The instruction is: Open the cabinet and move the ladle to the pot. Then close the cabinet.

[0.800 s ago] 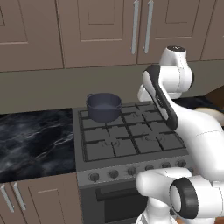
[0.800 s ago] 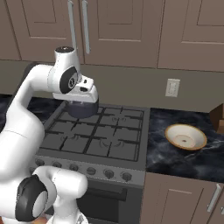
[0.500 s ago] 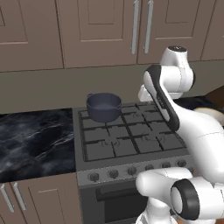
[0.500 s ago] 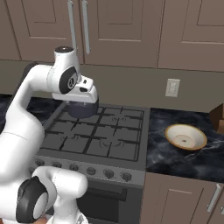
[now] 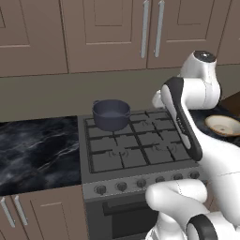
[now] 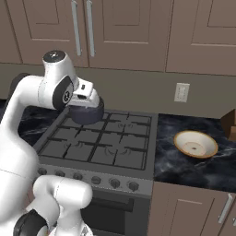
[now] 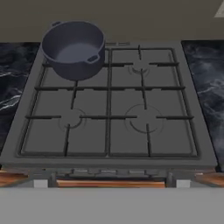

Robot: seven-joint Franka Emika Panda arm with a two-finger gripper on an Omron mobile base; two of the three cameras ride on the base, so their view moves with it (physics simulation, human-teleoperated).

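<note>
A white robot arm holds its hand (image 6: 85, 99) up near the front edge of a grey gas stove (image 5: 136, 150), jaws spread wide and grasping nothing. The dark blue-grey pot (image 7: 74, 49) sits empty on the back burner, below and ahead of the hand. Above it, the cabinet (image 5: 151, 33) stands with both doors closed. A tan dish (image 6: 196, 144) rests on the marble bench (image 6: 203, 163), well apart.

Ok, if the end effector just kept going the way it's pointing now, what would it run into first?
Probably the stove grate: the hand view looks down on the middle of the cooktop with nothing in between. The pot sits off toward the rear-left burner, likely outside that line.
</note>
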